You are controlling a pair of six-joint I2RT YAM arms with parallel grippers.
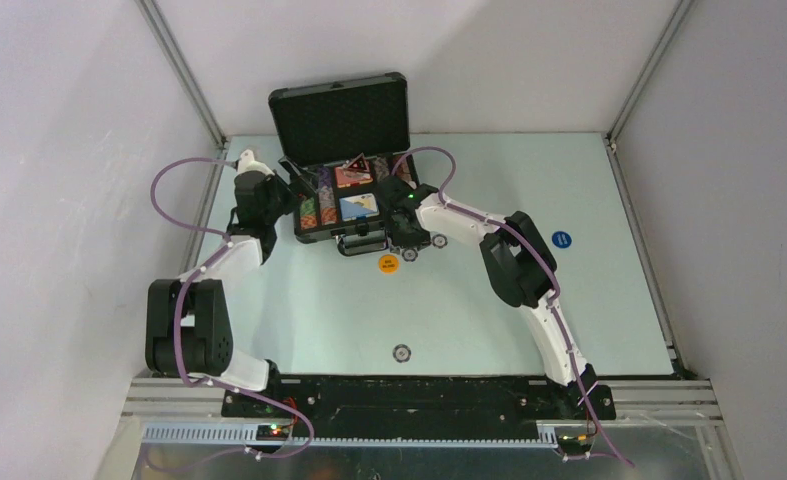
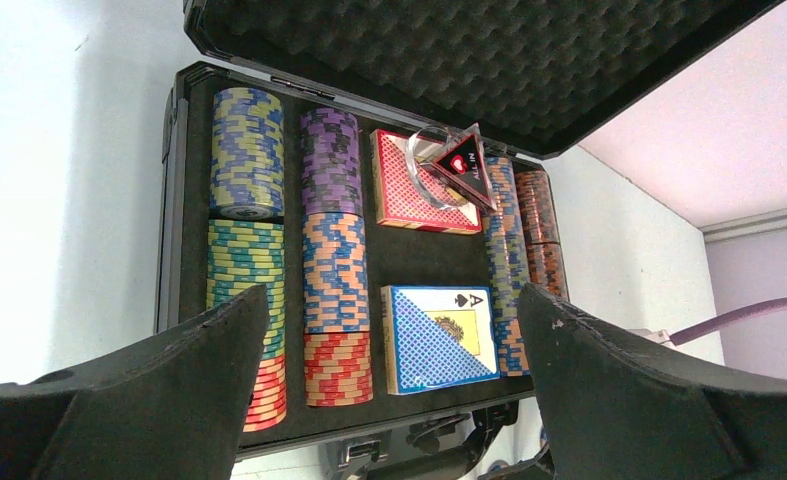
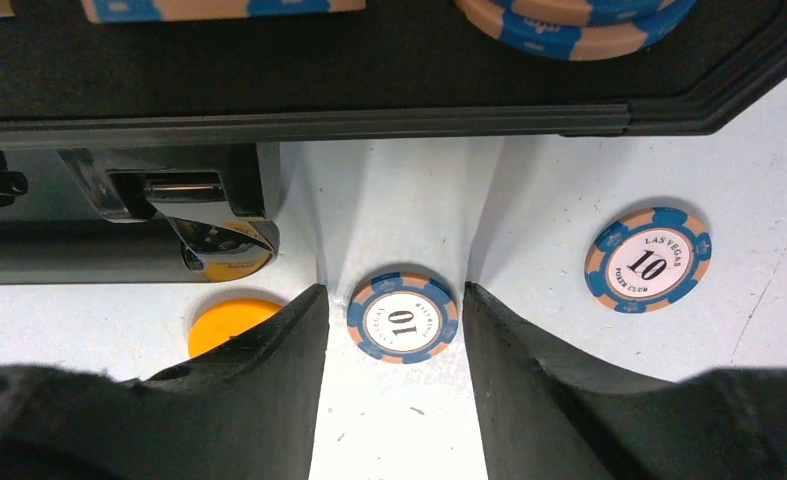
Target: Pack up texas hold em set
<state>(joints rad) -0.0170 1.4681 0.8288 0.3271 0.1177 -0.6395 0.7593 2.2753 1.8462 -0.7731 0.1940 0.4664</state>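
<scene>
The black briefcase [image 1: 339, 115] lies open at the back of the table, lid up. Inside are rows of multicoloured chips [image 2: 334, 270], a red-patterned card deck [image 2: 399, 190], a blue deck [image 2: 439, 340] and a dark triangular marker [image 2: 466, 165] leaning on a clear round button [image 2: 429, 180]. My left gripper [image 2: 384, 300] hovers wide open at the case's left side [image 1: 284, 192], holding nothing. My right gripper [image 3: 392, 292] is down at the table by the case's front right corner [image 1: 407, 245]. Its fingers [image 3: 269, 350] straddle a blue-and-orange "10" chip [image 3: 402, 317] lying flat, with small gaps on both sides.
A second "10" chip [image 3: 648, 260] lies just right of my right gripper, and an orange button [image 3: 231, 322] lies to its left near the case's handle [image 3: 69, 255]. Another chip [image 1: 401, 352] sits toward the near edge, a blue disc [image 1: 561, 239] at the right.
</scene>
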